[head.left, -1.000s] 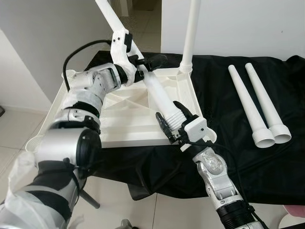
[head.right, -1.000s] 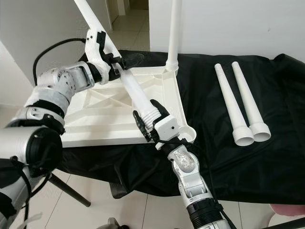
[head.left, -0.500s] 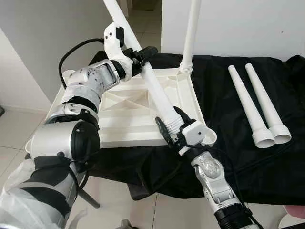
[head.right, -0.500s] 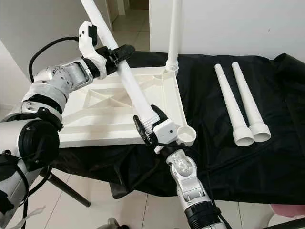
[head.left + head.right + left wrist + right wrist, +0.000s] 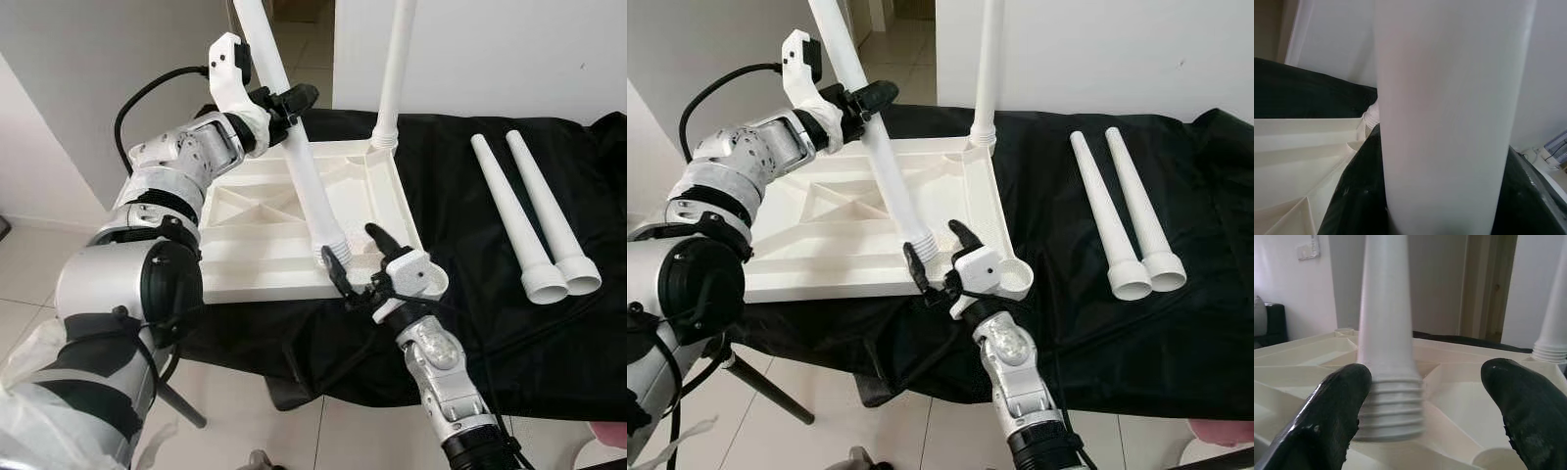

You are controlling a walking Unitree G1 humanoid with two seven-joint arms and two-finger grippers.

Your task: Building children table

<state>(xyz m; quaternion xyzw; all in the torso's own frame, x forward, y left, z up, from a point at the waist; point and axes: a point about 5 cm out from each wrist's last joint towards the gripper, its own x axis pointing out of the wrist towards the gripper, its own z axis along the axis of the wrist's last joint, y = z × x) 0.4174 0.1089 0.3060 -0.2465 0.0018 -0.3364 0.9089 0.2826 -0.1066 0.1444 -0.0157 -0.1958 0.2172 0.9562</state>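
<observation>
Since a second ago the right gripper (image 5: 358, 262) is letting go of the leg (image 5: 312, 186), fingers spread wide either side of its threaded end. Left gripper (image 5: 284, 101) is clamping it higher up, tilting it steeper over the upturned tabletop (image 5: 257, 250). Corner socket (image 5: 1012, 278) is sitting just right of that end.

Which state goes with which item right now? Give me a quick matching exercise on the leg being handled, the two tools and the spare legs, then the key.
Items:
1. left tool
2. right tool
3. held table leg
4. two spare legs

States:
A. lying side by side on the black cloth
B. open, fingers either side of the threaded leg end
C. shut on the leg's upper shaft
D. tilted, threaded end in the air above the upturned tabletop

Pairs: 1-C, 2-B, 3-D, 4-A
</observation>
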